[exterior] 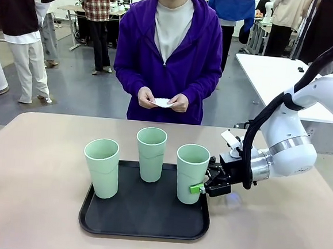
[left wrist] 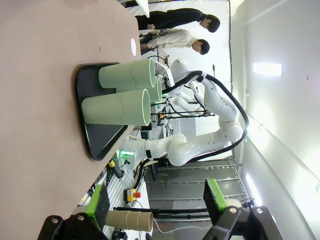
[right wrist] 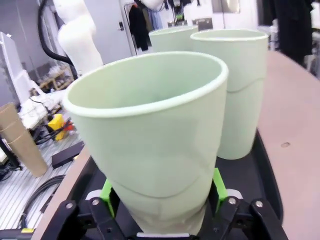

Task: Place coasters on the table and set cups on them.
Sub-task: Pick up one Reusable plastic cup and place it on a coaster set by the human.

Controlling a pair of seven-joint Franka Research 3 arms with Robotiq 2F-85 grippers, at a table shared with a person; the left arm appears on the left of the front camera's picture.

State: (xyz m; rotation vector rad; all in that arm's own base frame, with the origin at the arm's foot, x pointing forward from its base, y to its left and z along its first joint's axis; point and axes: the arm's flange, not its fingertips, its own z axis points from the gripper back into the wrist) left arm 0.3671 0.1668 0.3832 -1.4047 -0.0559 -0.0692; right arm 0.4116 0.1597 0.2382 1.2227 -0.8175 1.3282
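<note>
- As seen from the robot's side, looking across a beige-pink table (exterior: 37,149) towards a person in a purple jacket.
- Near the middle of the table: a black tray (exterior: 147,227) with rounded corners.
- Standing upright on the tray: three tall, pale mint-green cups, namely the left cup (exterior: 101,168), the middle cup (exterior: 151,155) (set a little farther back) and the right cup (exterior: 191,172).
- Reaching in from the right side: the right gripper (exterior: 198,187), clamped low on the wall of the right cup.
- In the right wrist view, green pads (right wrist: 107,192) pressed against both sides of that cup, with the other two cups just behind it.
- Base of the right cup level with the tray floor, close to the tray's right edge.
- Beyond the far edge of the table, held at waist height in both of the person's hands (exterior: 180,102): thin white coasters (exterior: 163,103), off the table.
- In the left wrist view: the left gripper (left wrist: 156,197) in the air, well apart from the tray, fingers spread wide with nothing between them.
</note>
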